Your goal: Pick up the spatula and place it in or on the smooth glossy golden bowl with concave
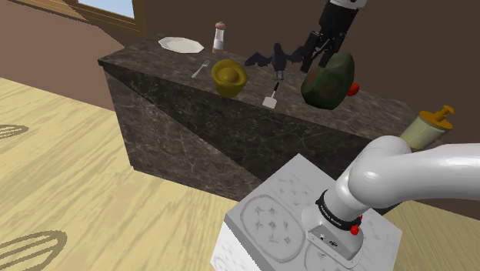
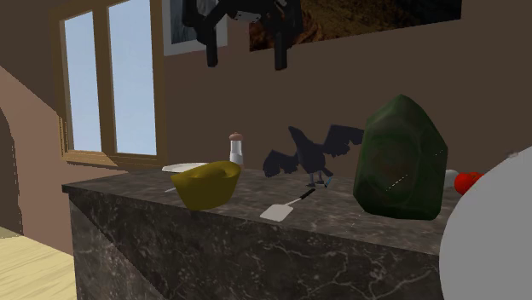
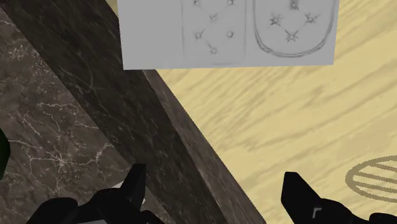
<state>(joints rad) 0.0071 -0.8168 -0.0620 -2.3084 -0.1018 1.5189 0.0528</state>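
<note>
**Spatula untouched, gripper high and empty**

Early moments here, and nothing is in hand. The gripper hangs high over the front edge of the dark stone counter, off to one side of the big dark-green lump. Its fingers stand wide apart. The wrist view shows open space between them and nothing clasped. In the second exterior view the two black tips dangle well clear of everything on the counter.

Down below, the spatula lies flat on the counter. Its pale blade points toward the front edge and its dark handle points back at the wall. It sits between the golden bowl and the green lump, near both and, as far as I can tell, touching neither. The bowl stands upright close to the front edge, and nothing shows inside it. Beyond it, toward the far corner, are a fork, a shaker and a white plate.

By my read, not one step is done. The gripper has to come down over the handle, close on it, lift it, carry it the short way across to the bowl and let go. The bowl is near, so the carry looks easy. The descent looks trickier, with the green lump crowding one side of the handle.
</note>
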